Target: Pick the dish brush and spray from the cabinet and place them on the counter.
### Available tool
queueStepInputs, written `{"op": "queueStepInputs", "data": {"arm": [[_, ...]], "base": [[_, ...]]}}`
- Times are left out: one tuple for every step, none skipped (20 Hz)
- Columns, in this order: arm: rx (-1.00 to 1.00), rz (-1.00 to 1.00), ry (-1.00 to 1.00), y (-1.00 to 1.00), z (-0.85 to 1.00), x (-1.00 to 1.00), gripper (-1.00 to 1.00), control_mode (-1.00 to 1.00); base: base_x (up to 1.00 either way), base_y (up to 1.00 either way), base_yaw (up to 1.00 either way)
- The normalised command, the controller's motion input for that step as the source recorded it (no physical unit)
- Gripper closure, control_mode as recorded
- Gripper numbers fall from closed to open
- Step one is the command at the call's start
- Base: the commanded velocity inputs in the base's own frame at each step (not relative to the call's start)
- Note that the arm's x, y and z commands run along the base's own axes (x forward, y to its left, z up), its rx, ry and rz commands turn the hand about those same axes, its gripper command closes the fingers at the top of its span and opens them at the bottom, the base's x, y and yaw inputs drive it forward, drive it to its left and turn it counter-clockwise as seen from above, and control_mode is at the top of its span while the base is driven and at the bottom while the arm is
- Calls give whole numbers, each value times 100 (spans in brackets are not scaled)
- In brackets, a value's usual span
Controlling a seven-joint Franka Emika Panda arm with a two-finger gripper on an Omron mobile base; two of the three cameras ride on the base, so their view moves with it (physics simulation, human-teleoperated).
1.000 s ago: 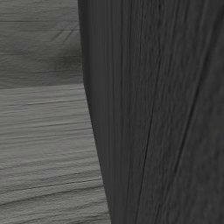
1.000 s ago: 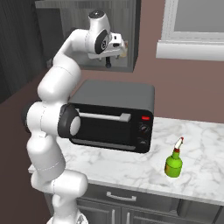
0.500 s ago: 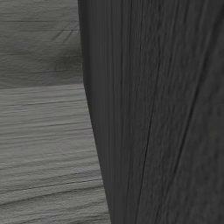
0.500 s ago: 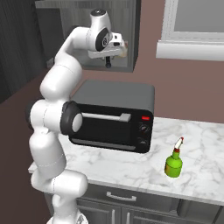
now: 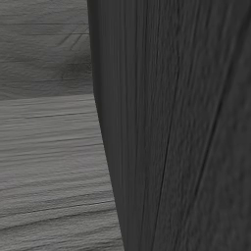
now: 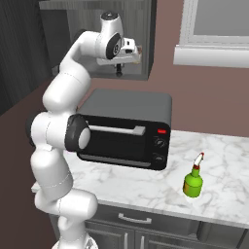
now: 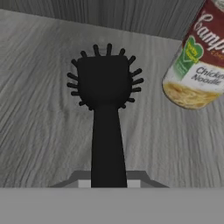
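Observation:
The dish brush (image 7: 105, 83) is black, with short bristles around a square head and a straight handle. It lies on the grey wood floor of the open wall cabinet (image 6: 141, 29). My gripper (image 7: 109, 183) is shut on the near end of the handle. In the right base view the gripper (image 6: 118, 72) hangs inside the cabinet, above the toaster oven. The spray (image 6: 193, 181), a green bottle with a white and red nozzle, stands upright on the marble counter (image 6: 146, 187), right of the oven.
A chicken noodle soup can (image 7: 197, 61) stands in the cabinet just right of the brush head. A black toaster oven (image 6: 126, 129) sits on the counter below the cabinet. A dark wood-grain panel (image 5: 186, 122) stands close before the left base camera.
The jaws have closed from wide open onto the brush handle. The arm has barely moved.

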Motion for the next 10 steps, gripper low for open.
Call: {"op": "queueStepInputs", "data": {"arm": [[3,0,-12,-21,-39,-18,100,-100],[4,0,-16,-25,-39,-25,100,-100],[5,0,-16,-26,-37,-24,100,-100],[5,0,-17,-23,-29,-21,100,-100],[5,0,-14,-22,-21,-18,100,-100],[4,0,-9,-18,-5,-15,100,-100],[3,0,-5,-14,0,-13,100,-100],[5,0,0,-19,0,-13,100,-100],[6,0,0,-20,6,-13,100,-100],[7,0,0,-18,17,-16,100,-100]], "base": [[0,0,0],[0,0,0],[0,0,0],[0,0,0],[0,0,0],[0,0,0],[0,0,0],[0,0,0],[0,0,0],[0,0,0]]}}
